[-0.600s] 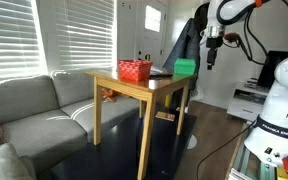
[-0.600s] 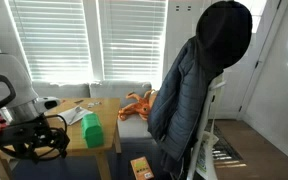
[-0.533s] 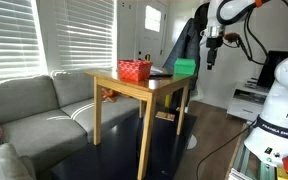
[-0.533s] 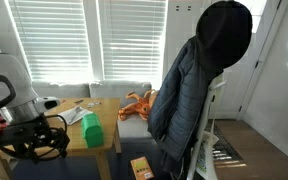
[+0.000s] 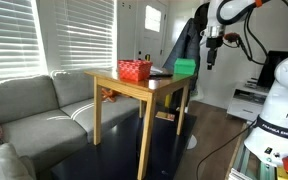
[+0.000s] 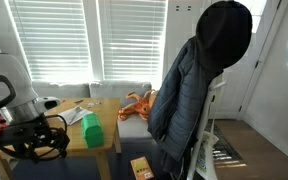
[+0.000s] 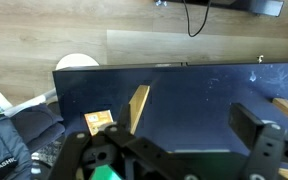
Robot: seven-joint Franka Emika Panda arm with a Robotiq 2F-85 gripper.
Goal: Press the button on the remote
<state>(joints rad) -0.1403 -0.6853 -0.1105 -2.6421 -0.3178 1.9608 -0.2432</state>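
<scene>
In an exterior view the remote (image 5: 161, 73) is a thin dark slab on the wooden table (image 5: 134, 86), between the red mesh basket (image 5: 135, 70) and the green block (image 5: 185, 68). My gripper (image 5: 211, 62) hangs in the air past the table's end, beyond the green block and apart from the remote. In the wrist view the gripper (image 7: 174, 125) is open and empty, looking down at the floor; the remote is out of view there. The gripper (image 6: 29, 142) also shows low beside the green block (image 6: 92, 130).
A grey sofa (image 5: 29, 110) stands beside the table. A dark jacket (image 6: 199, 80) hangs on a rack behind it. Below the gripper are a dark blue rug (image 7: 194, 95), wood floor (image 7: 74, 30) and a small cardboard box (image 7: 98, 121).
</scene>
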